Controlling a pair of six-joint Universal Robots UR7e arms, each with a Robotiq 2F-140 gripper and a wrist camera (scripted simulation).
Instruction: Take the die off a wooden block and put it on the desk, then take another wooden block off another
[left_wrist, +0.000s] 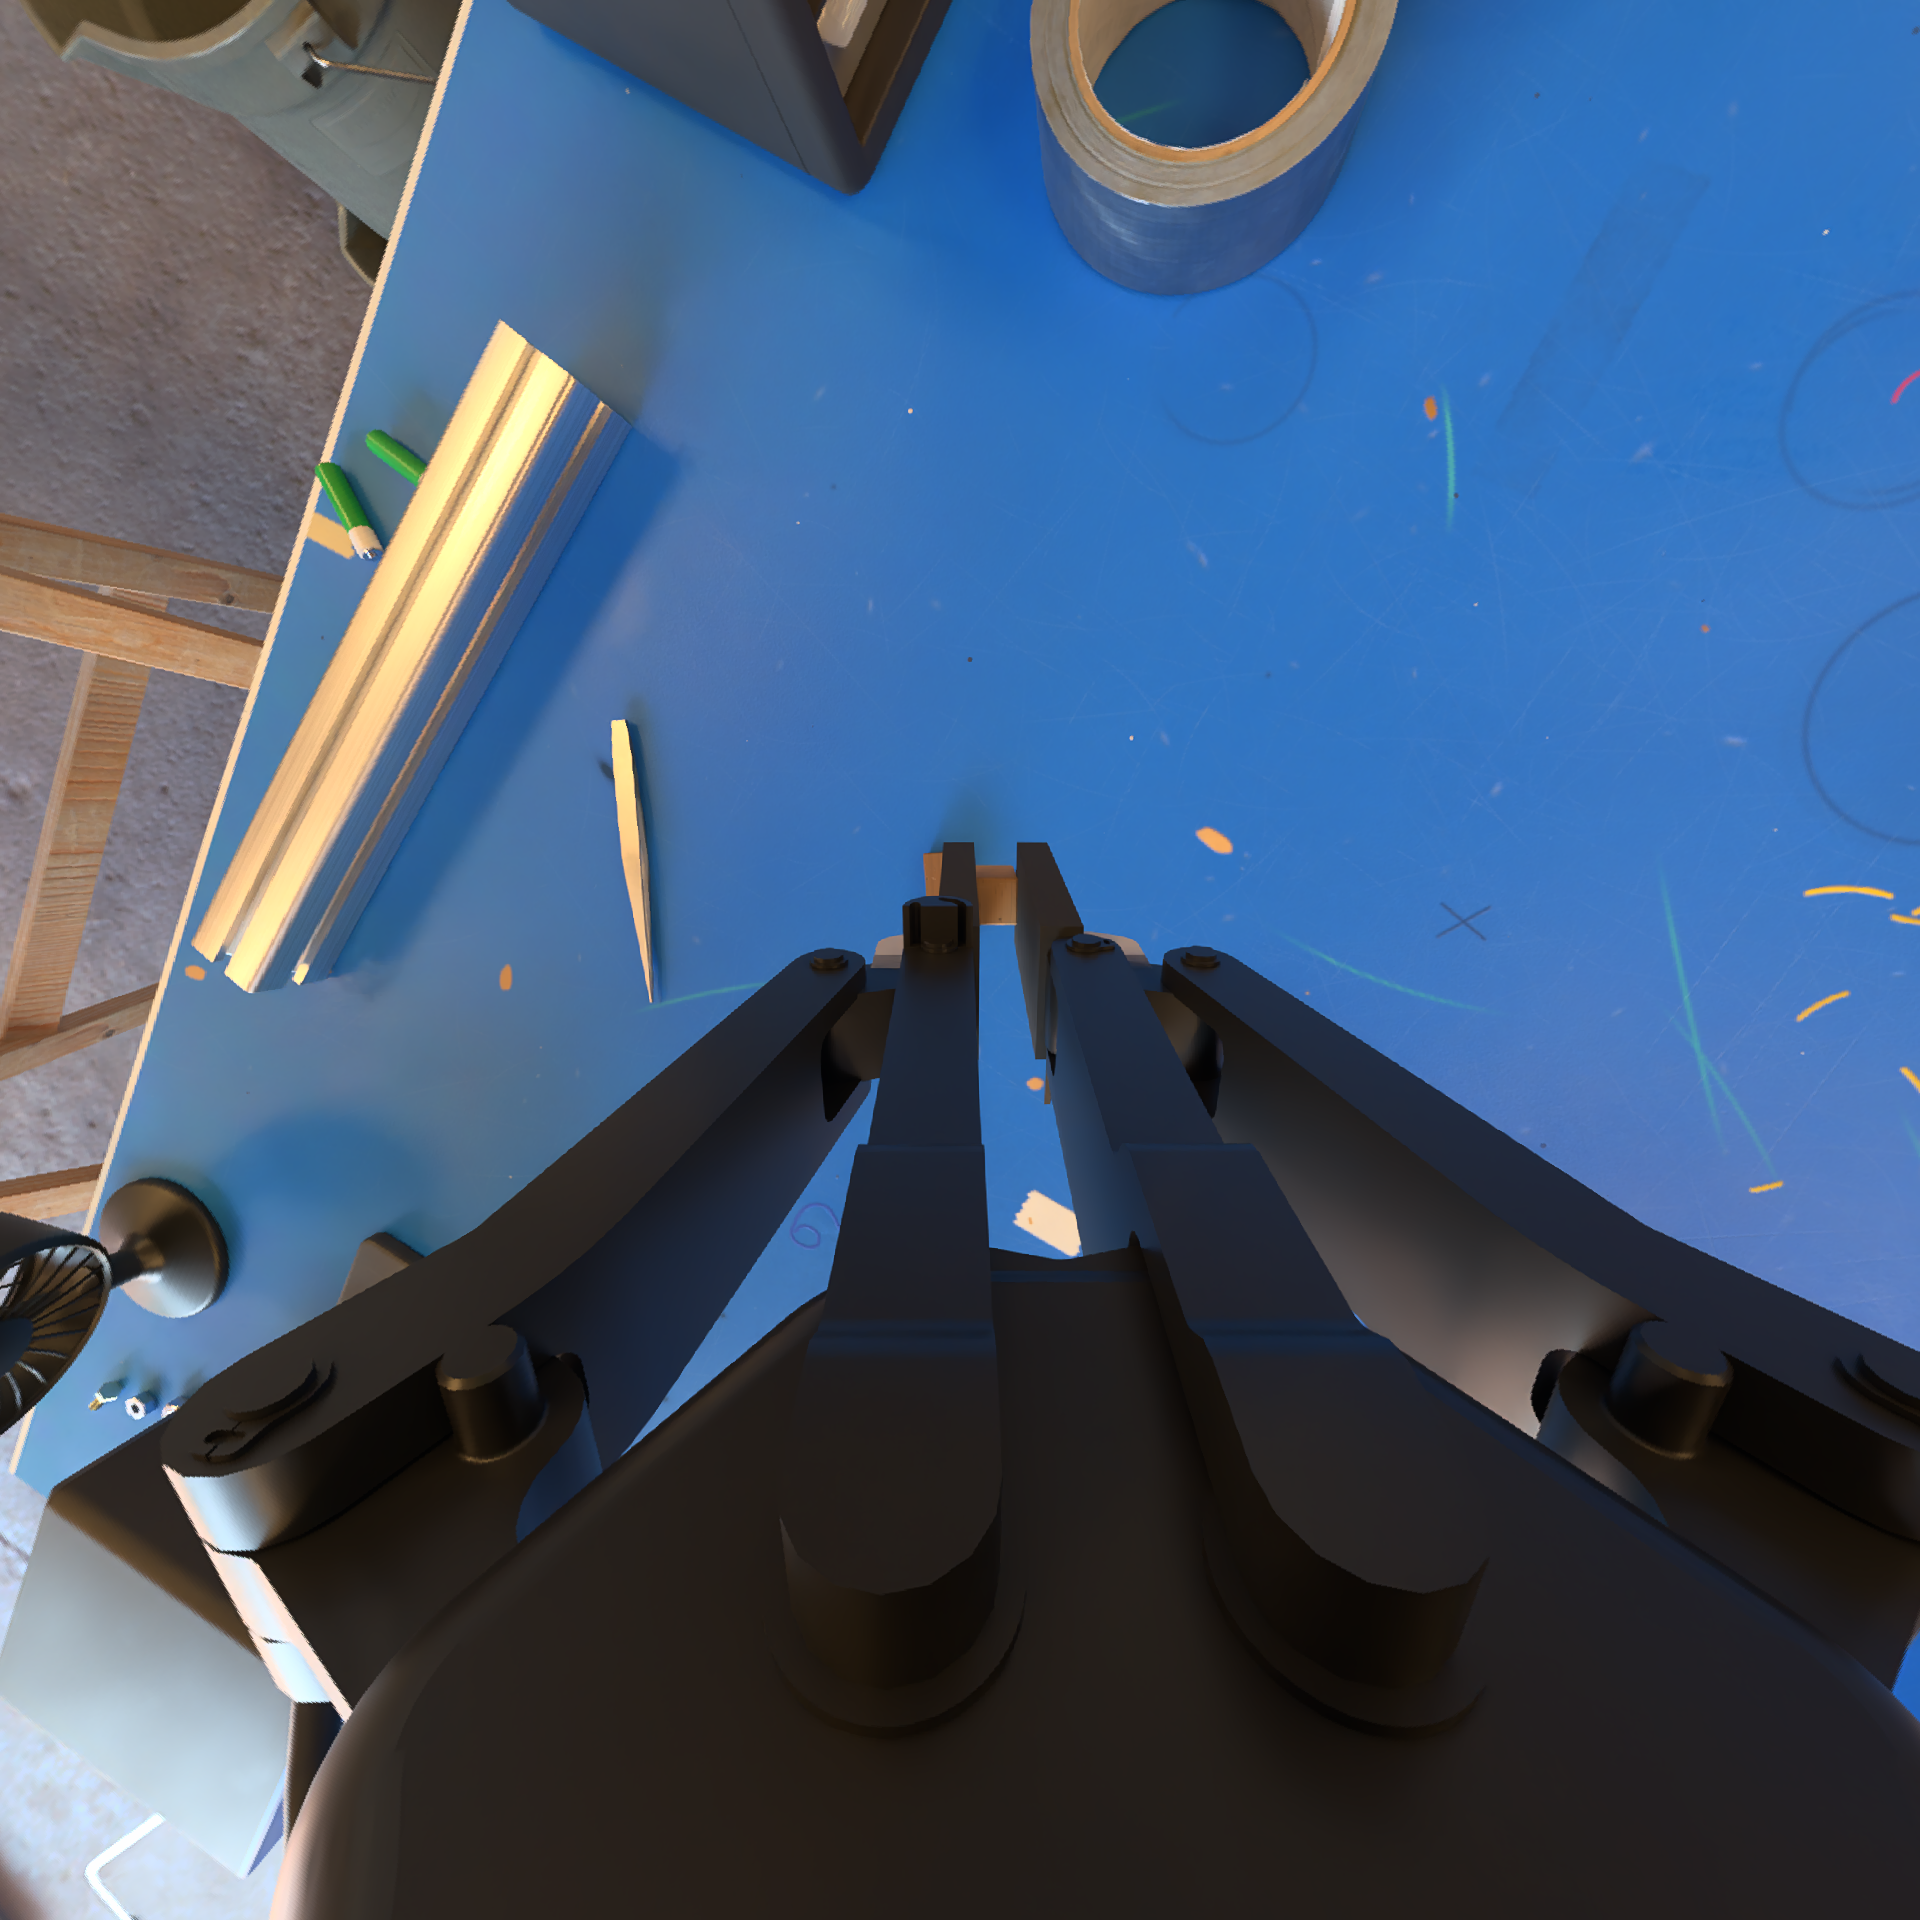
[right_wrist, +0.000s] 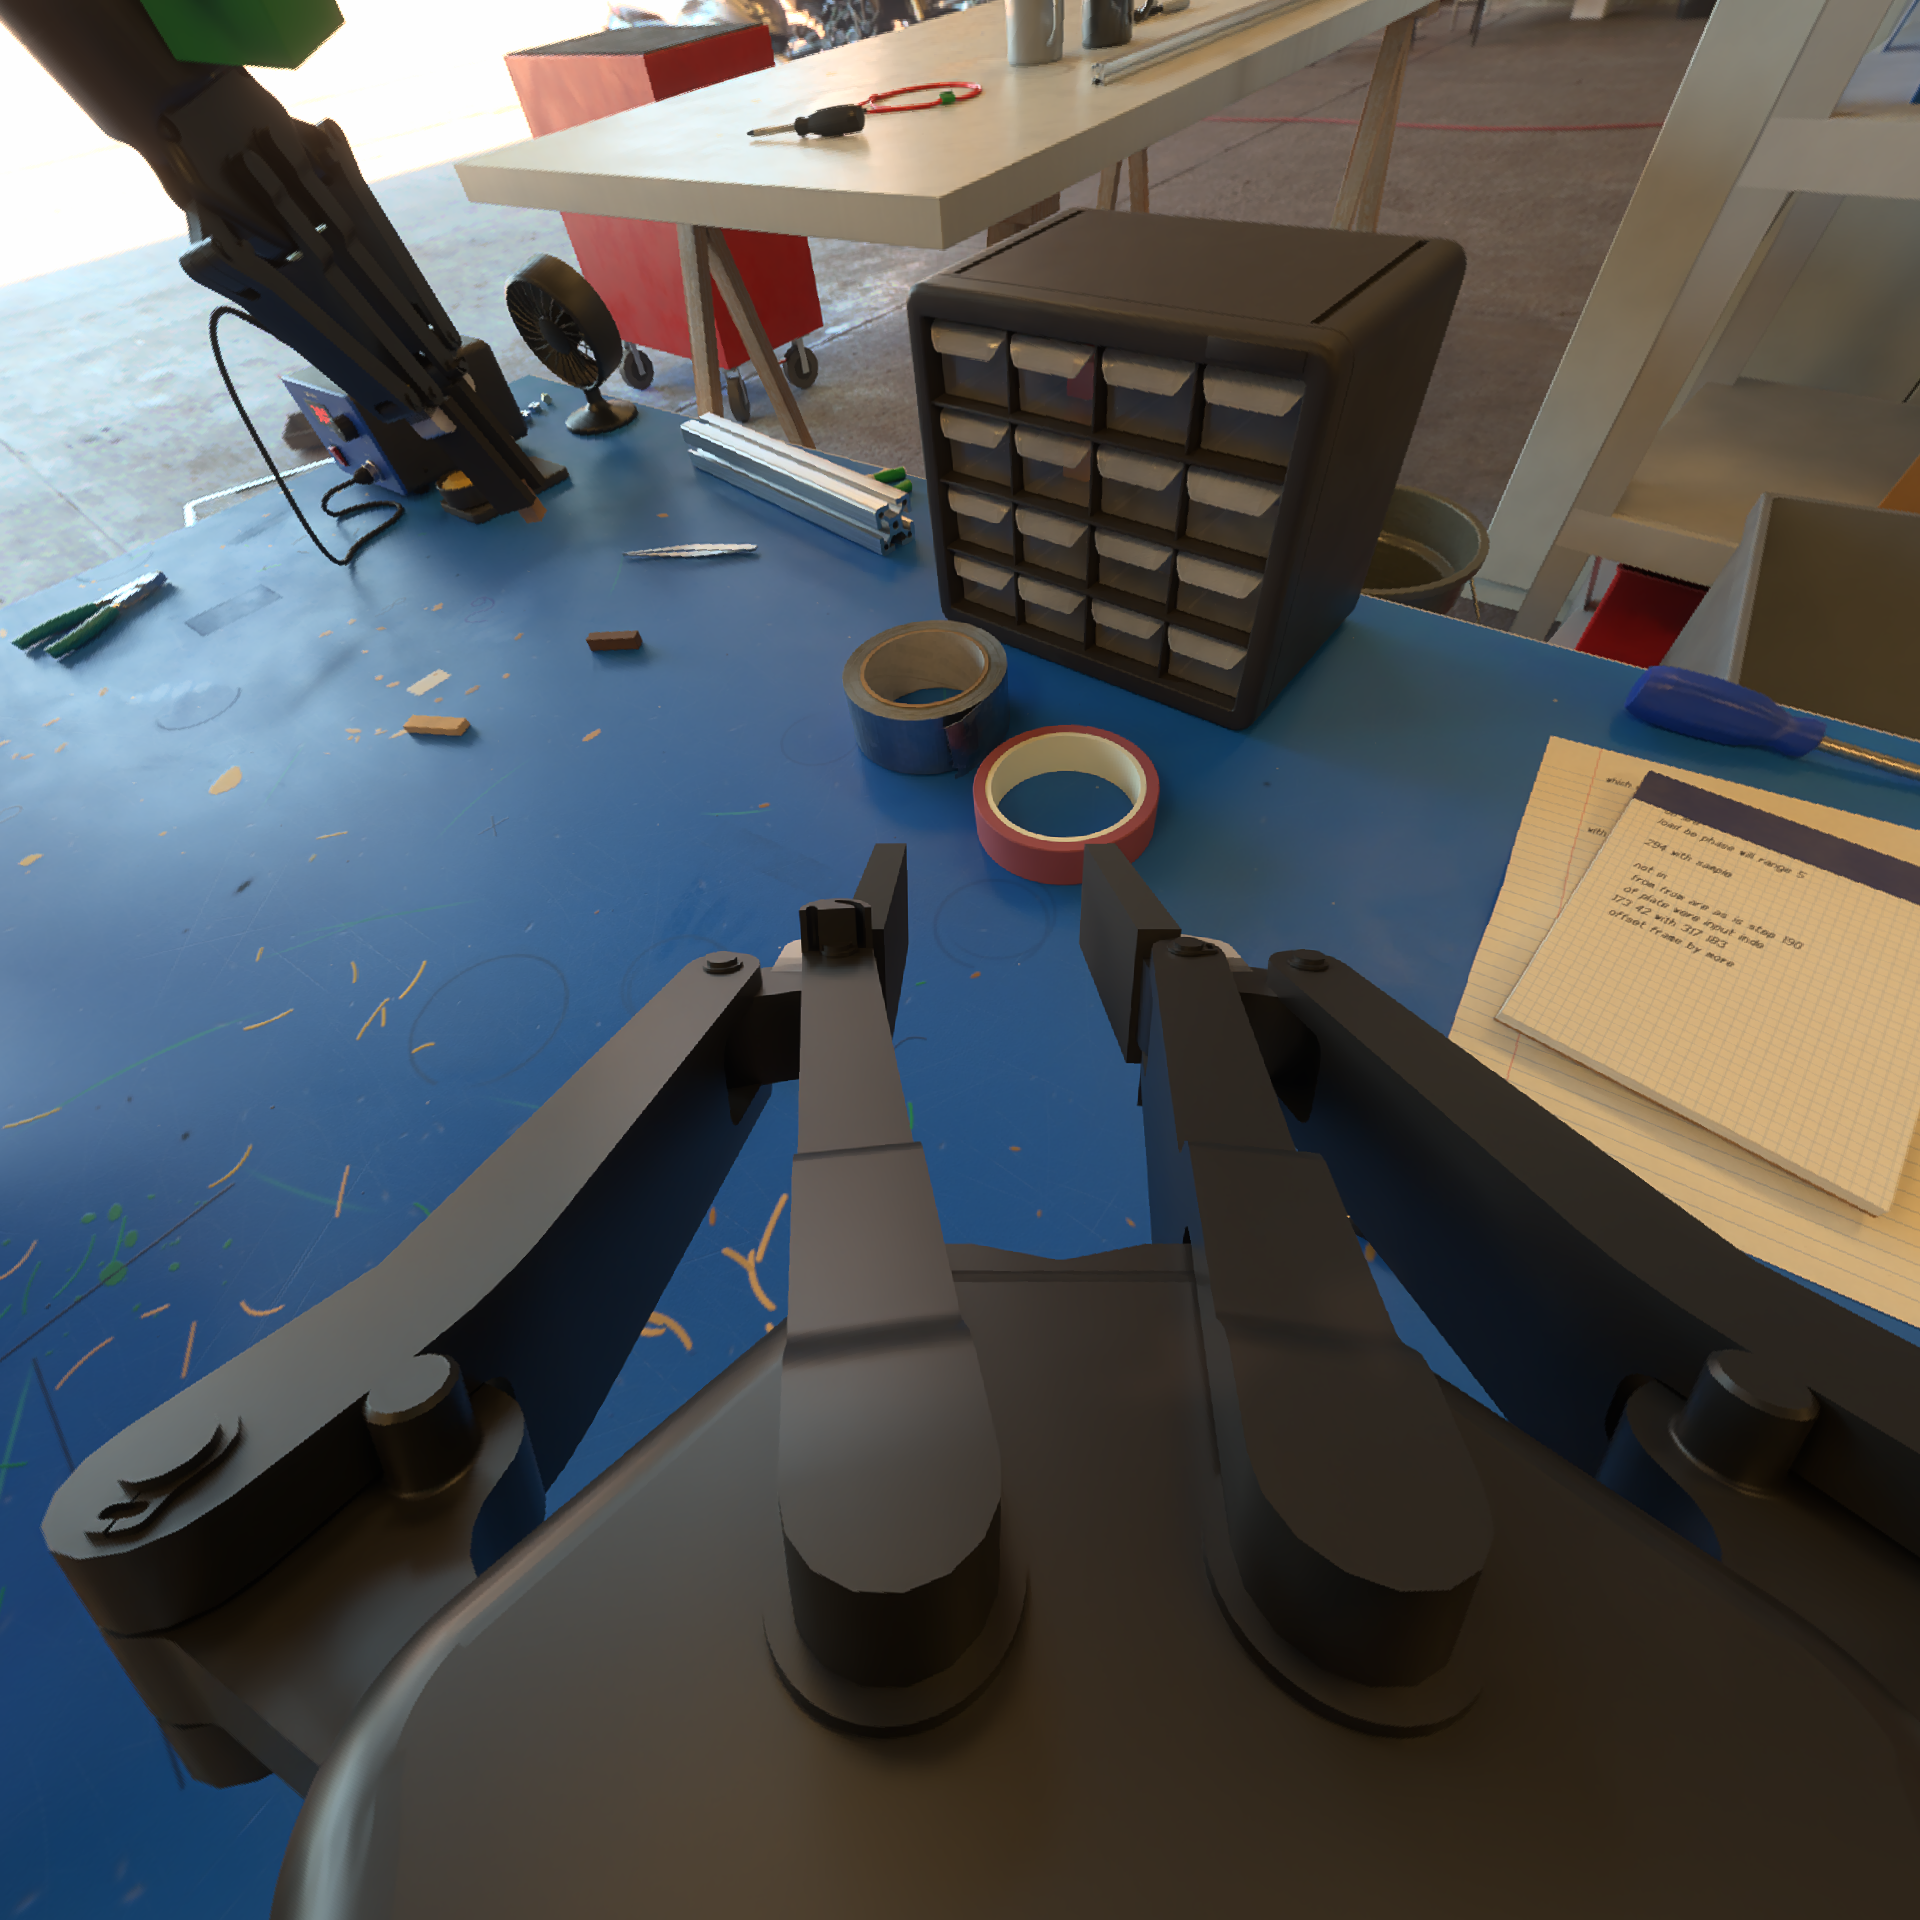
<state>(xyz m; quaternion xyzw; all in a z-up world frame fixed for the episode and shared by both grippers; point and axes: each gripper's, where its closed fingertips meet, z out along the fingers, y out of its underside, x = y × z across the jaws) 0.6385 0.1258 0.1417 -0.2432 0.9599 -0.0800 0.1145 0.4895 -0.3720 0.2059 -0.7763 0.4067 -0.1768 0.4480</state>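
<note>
Both grippers are ours: our left gripper (left_wrist: 995, 868) has its jaws drawn narrow around a small wooden block (left_wrist: 994, 896) low over the blue desk (left_wrist: 1039, 540), while our right gripper (right_wrist: 992, 883) hangs part open and empty above the desk near the red tape ring (right_wrist: 1066, 802). Next down in size, two more small wooden blocks (right_wrist: 436, 725) lie flat and apart on the desk. We cannot make out the die. We judge the held block light, stiff and smooth, so we would pinch it across its flat sides at mid-length, gently enough not to twist it.
</note>
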